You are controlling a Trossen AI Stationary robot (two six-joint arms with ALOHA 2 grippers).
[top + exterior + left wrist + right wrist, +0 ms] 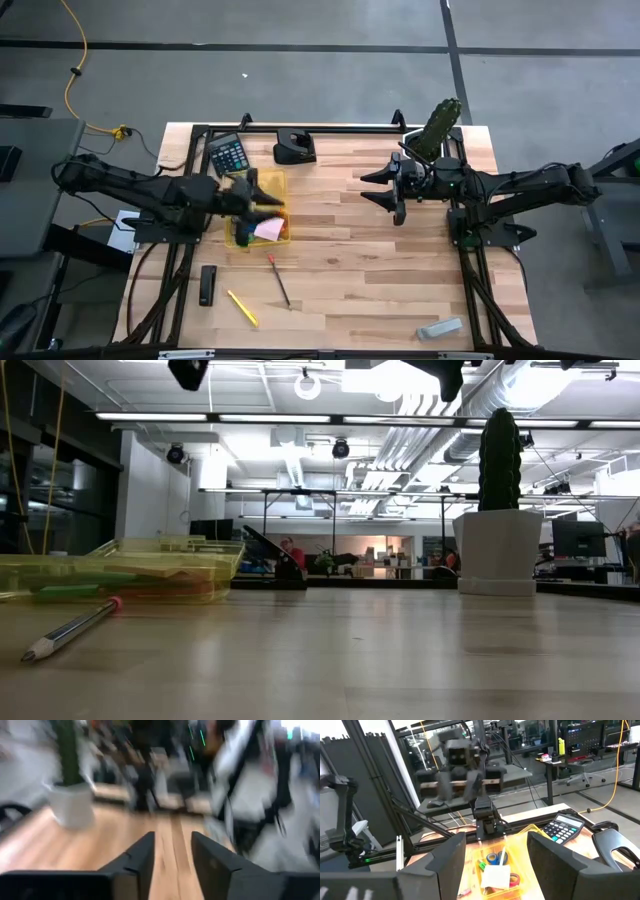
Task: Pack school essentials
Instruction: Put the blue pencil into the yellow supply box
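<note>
A clear yellow tray [240, 236] [130, 568] [530, 831] sits on the table's left half. It holds a pink note pad [269, 230] [495, 878], blue-handled scissors [492, 857], red-handled scissors [513, 880] and a green pen [482, 866]. A pencil with a red end [279, 281] [70, 628] and a yellow pen [242, 308] lie on the table nearer the near edge. My left gripper [262, 200] [172, 857] hangs open above the tray, holding nothing. My right gripper [385, 188] [496, 855] is open and raised over the table's right half, beside the cactus [438, 125].
A calculator [230, 155] [562, 827] and a black desk tool [295, 148] lie near the far edge. The cactus in its white pot [498, 510] [72, 802] stands at the far right. A black bar [207, 285] and a grey-white piece [440, 328] lie near the near edge.
</note>
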